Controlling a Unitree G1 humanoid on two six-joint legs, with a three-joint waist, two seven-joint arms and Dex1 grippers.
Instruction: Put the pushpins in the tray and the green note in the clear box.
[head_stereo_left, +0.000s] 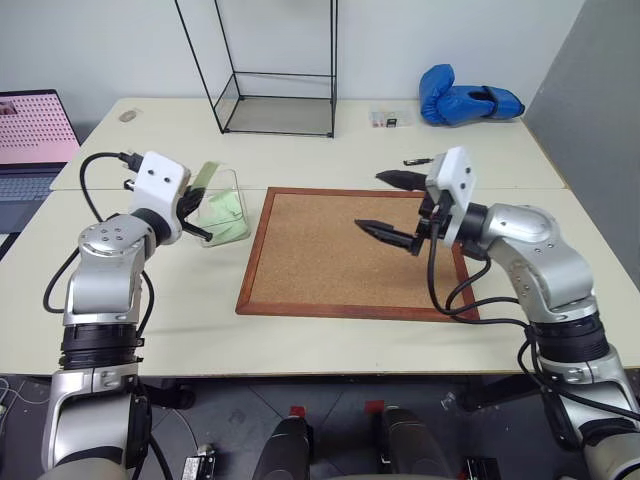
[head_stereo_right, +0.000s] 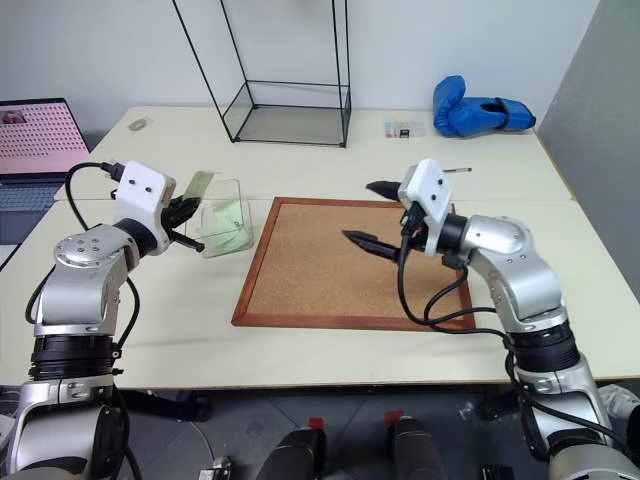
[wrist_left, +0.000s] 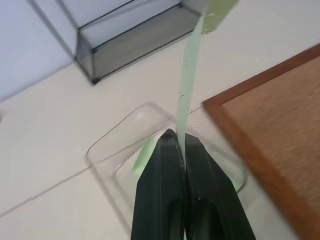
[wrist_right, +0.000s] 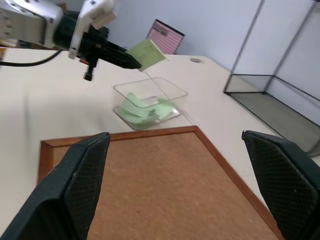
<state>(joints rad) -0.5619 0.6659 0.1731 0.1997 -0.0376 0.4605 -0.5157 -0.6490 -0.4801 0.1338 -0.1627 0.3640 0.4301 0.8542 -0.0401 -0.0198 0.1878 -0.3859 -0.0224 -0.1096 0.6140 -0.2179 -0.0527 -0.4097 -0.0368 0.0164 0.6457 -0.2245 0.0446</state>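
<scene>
My left gripper (head_stereo_left: 196, 200) is shut on the green note (head_stereo_left: 205, 177), a pale slip that stands up from its fingertips (wrist_left: 176, 142). The note hangs just above the clear box (head_stereo_left: 226, 213), which sits left of the corkboard and has other pale green slips in it. Over the corkboard's right half my right gripper (head_stereo_left: 392, 206) is open and empty, pointing left toward the box. A small flat grey oval, seemingly a cable-hole cover, lies at the table's far left corner. I cannot make out any pushpins.
The wood-framed corkboard (head_stereo_left: 330, 255) lies bare at the table's middle. A tall black-wire glass case (head_stereo_left: 280, 105) stands behind it. A blue boxing glove (head_stereo_left: 465, 103) and a small clear packet (head_stereo_left: 390, 118) lie at the back right. A laptop (head_stereo_left: 30, 140) sits at far left.
</scene>
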